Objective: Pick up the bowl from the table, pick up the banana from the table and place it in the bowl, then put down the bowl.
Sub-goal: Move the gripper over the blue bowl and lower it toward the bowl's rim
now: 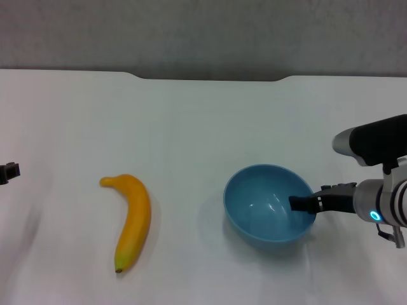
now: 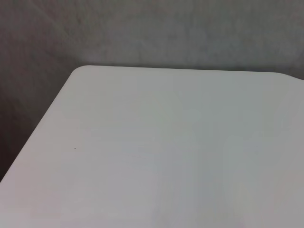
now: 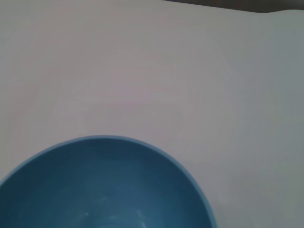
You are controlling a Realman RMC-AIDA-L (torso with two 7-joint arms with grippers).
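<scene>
Your right gripper has one finger inside the bowl's near rim, though I cannot tell if it pinches yet, so the bowl can lift while the banana waits on the table.

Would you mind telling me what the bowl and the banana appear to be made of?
The bowl looks like glossy light-blue plastic or glazed ceramic: faint highlights glint inside it. The banana has a smooth, evenly yellow-orange skin with a slight sheen, so it may be a plastic replica, though real fruit is possible.
</scene>
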